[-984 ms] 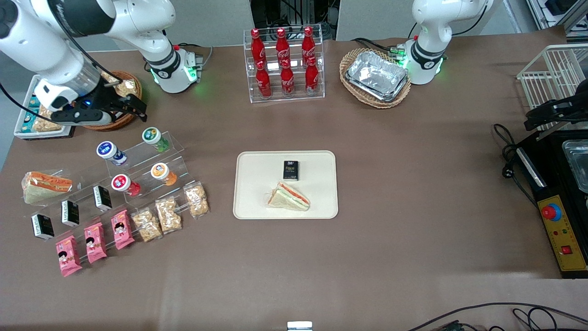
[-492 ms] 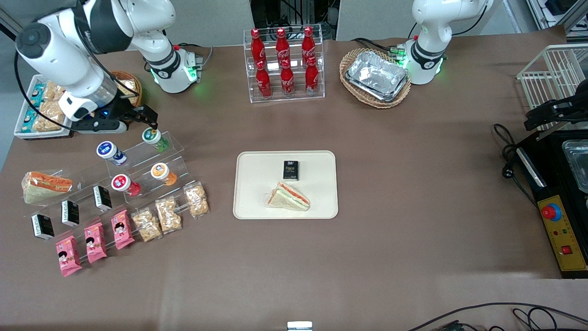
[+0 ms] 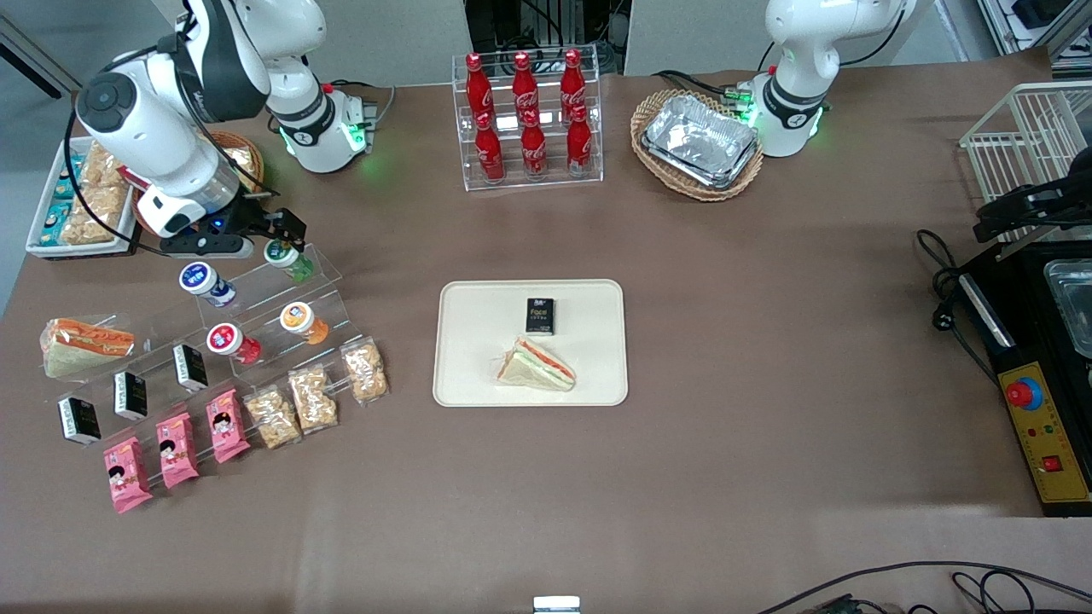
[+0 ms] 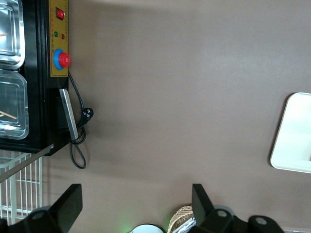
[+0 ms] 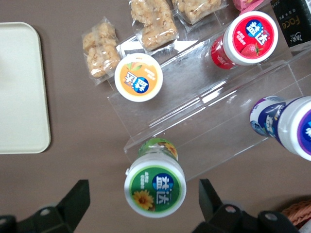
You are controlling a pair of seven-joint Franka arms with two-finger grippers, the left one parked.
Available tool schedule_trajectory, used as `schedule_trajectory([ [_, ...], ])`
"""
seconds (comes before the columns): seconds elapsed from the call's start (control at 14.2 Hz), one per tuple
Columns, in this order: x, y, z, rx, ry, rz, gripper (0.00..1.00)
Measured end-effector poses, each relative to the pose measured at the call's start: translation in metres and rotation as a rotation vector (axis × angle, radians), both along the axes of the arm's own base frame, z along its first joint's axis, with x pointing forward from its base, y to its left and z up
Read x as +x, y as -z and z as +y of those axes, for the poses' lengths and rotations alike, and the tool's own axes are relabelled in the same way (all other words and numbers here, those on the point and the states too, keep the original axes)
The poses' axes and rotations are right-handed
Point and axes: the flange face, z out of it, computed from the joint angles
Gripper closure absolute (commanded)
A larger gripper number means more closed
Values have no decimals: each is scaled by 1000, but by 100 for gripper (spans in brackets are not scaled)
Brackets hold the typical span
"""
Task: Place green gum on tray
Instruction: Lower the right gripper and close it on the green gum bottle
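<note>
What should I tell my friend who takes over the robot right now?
Pincer: open and empty, right over the green gum, one finger on each side of its lid, not squeezing it yet.
Green gum: standing on the top step of the clear stand, beside the blue gum.
Tray: in the middle of the table, with a sandwich and a small black box already on it, and bare space around them.
Done: the pincer is lined up with the gum.
Left: go down, pinch the gum, lift it, carry it to the tray and let go on a bare spot.
</note>
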Motion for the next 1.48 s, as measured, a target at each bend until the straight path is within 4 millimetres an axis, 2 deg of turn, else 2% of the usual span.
schedule_trajectory([
  [0.14, -2, 10, 0, -1, 1, -6, 0],
  [0.63, -2, 25, -1, -2, 4, -15, 2],
  [0.84, -3, 34, -1, -3, 4, -14, 7],
  [0.91, -4, 36, -1, -4, 4, -13, 14],
  [1.05, -5, 38, -1, -4, 4, -10, 21],
  [1.27, -5, 38, -4, -5, 10, -10, 41],
  [1.48, -4, 38, -8, -5, 18, -10, 70],
])
